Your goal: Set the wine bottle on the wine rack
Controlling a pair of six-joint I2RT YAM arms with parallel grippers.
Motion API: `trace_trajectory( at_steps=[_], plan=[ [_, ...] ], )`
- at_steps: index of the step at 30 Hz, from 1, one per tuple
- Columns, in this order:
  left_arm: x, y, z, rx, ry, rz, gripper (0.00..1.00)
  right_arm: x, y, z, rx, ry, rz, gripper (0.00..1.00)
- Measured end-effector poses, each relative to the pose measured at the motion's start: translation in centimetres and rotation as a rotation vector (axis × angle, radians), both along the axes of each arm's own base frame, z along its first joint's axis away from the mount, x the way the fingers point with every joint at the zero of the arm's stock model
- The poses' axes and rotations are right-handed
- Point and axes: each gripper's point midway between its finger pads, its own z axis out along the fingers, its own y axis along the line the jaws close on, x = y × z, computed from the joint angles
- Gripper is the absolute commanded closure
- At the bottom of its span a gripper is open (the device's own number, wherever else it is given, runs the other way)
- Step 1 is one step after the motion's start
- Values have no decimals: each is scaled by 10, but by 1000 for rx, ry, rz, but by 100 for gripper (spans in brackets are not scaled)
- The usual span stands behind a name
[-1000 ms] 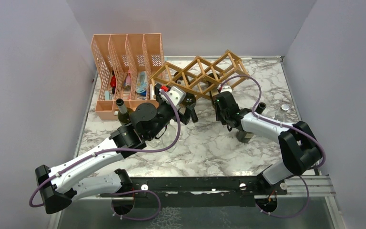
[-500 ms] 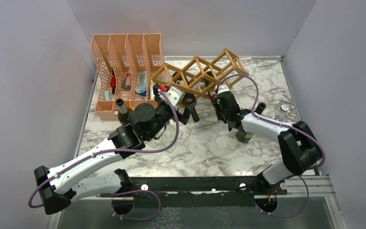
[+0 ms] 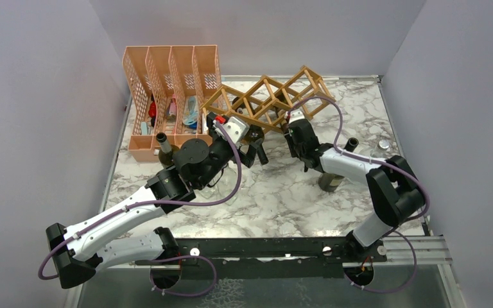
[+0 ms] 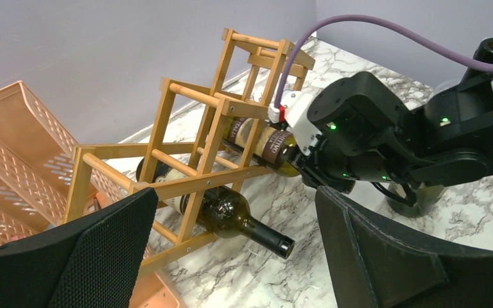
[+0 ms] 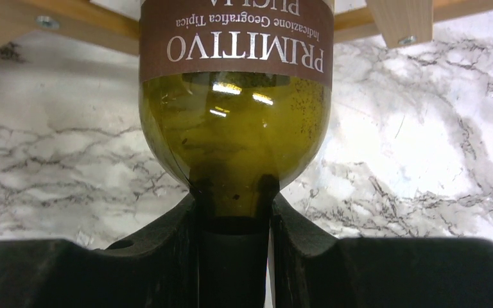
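Orange file organiser (image 3: 167, 90) far left, then left gripper (image 3: 257, 153) with fingers wide apart, holding nothing, near the wooden wine rack (image 4: 196, 95), wine bottle (image 5: 234, 122) lying body-first in a rack cell beside another bottle (image 4: 221, 212), right gripper (image 5: 234, 224) clamped on its neck.
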Motion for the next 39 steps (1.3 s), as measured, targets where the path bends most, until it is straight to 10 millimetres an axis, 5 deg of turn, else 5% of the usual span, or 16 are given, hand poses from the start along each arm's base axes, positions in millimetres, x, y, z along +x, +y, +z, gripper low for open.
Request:
trace_trajectory(
  at_steps=[6,15,32,39],
  plan=[
    [0,0,0,0,0,0,1,21,4,2,-49,-19,-13,69],
    [0,0,0,1,0,0,1,36,4,0,-102,-39,-11,65],
    [0,0,-1,4,2,0,1,50,9,9,-105,-85,-4,35],
    [0,0,-2,7,4,0,1,49,13,48,-33,-153,-8,33]
  ],
)
